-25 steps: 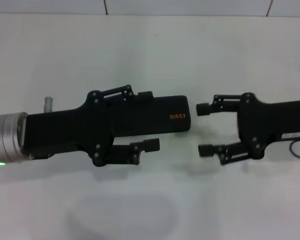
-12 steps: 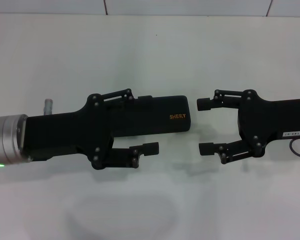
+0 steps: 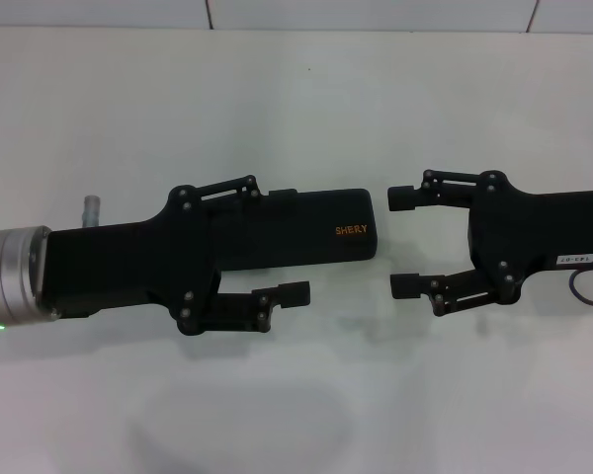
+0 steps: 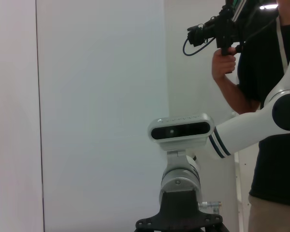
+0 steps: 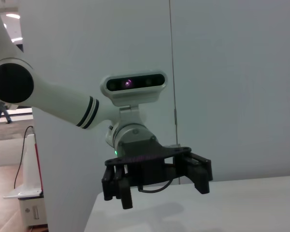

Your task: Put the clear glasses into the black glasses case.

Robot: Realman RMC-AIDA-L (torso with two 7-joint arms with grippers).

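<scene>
The black glasses case lies shut on the white table, its orange lettering facing up. My left gripper is open and hovers over the case's left half, hiding it, with one finger on each side of the case. The same gripper shows head-on in the right wrist view, above the table. My right gripper is open just right of the case's end, apart from it and holding nothing. The clear glasses do not show in any view.
A small grey metal connector sticks out from my left arm. In the left wrist view a person holding a camera stands behind my right arm, beside a white wall.
My left gripper has barely moved. The right gripper has shifted a little toward the far side. The case has not moved.
</scene>
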